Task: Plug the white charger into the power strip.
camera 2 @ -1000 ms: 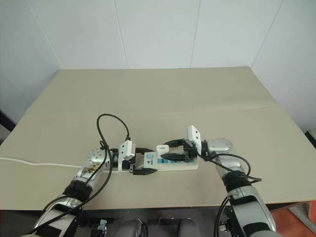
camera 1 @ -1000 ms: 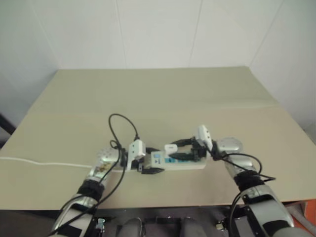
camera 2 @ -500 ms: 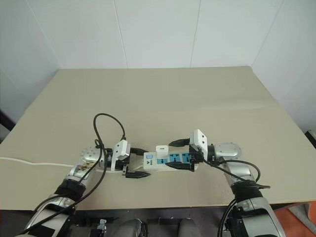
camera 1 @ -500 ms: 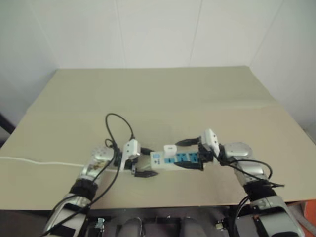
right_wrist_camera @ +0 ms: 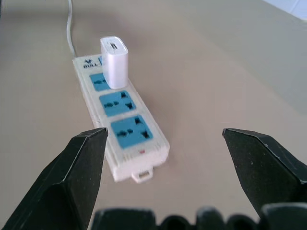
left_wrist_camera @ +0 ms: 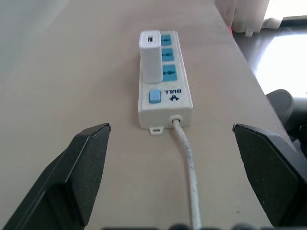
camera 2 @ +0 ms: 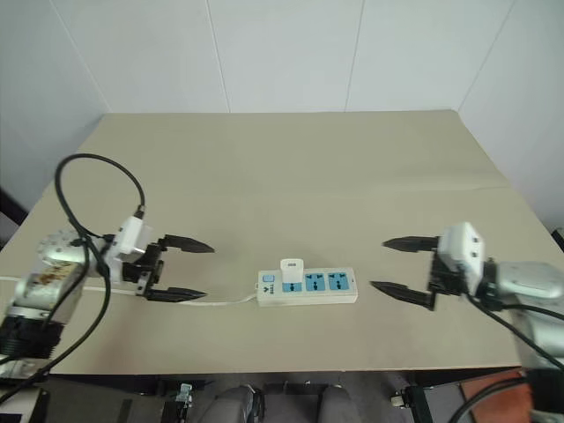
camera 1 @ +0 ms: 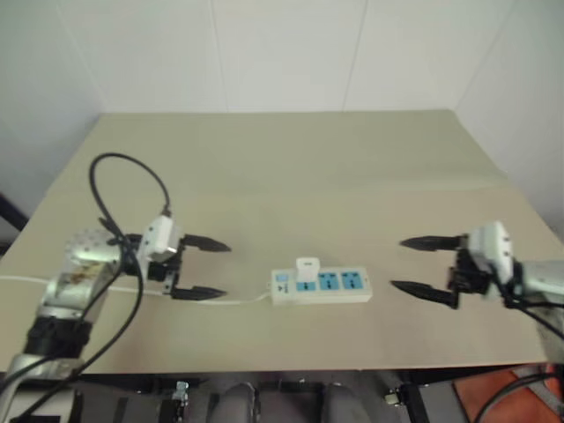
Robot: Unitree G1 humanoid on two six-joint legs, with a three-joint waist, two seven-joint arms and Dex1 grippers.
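1. On the beige table (camera 2: 291, 176), near its front edge: power strip (camera 2: 319, 286) lying flat, thin white cord (left_wrist_camera: 188, 167) trailing off toward the left.
2. To either side, well apart from the strip: left gripper (camera 2: 187, 270) and right gripper (camera 2: 397, 265), jaws spread wide, holding nothing.
3. In the socket nearest the cord end: white charger (camera 2: 290, 272), seated upright.

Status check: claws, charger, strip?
Left claw open, right claw open, both clear of the strip. White charger upright in the power strip socket nearest the switch. Cord trails toward the left claw; nothing obstructing.
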